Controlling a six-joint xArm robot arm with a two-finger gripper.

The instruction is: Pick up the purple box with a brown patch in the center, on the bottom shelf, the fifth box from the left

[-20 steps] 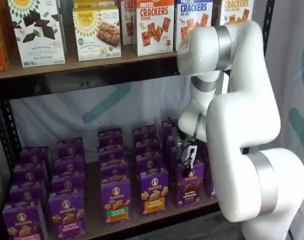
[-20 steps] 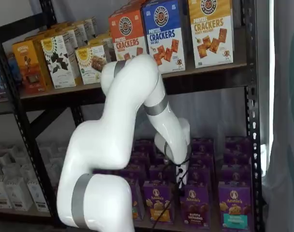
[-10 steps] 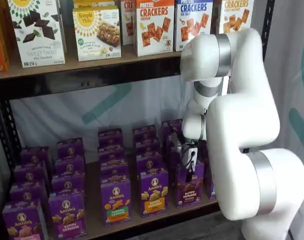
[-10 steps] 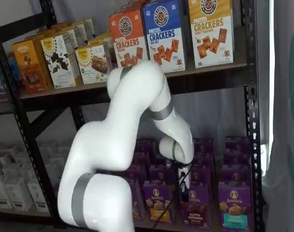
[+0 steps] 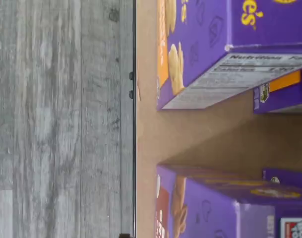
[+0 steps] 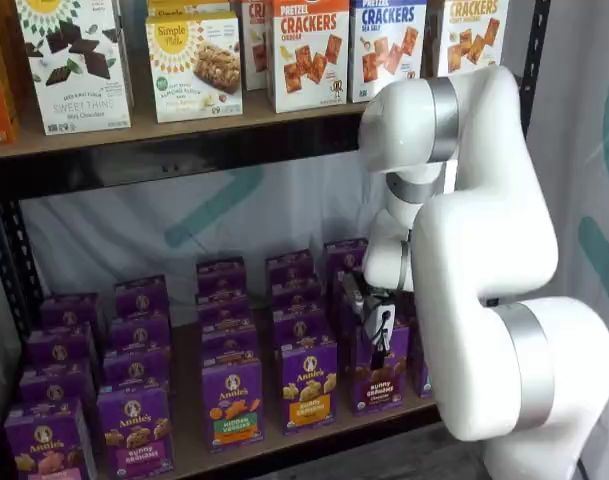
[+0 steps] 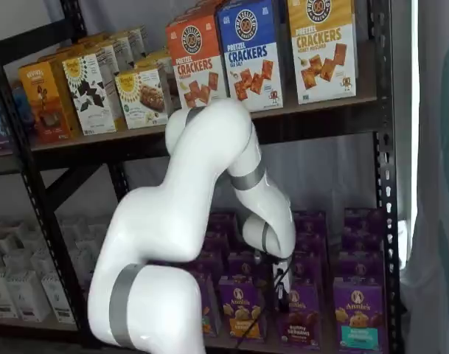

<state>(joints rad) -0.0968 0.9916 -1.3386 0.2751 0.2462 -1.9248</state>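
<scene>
Lowering jaws (image 6: 374, 322) around purple box (image 6: 380, 378)

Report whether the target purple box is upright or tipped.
Upright. In a shelf view the purple box stands on the bottom shelf facing forward, the gripper around its top.

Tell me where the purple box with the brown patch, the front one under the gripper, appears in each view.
Wrist view: probably the box with the brown panel, cropped.
Shelf view: front row, under the gripper.
Shelf view: front row, below the gripper.
Shared landmark: orange-patch neighbour box.
</scene>
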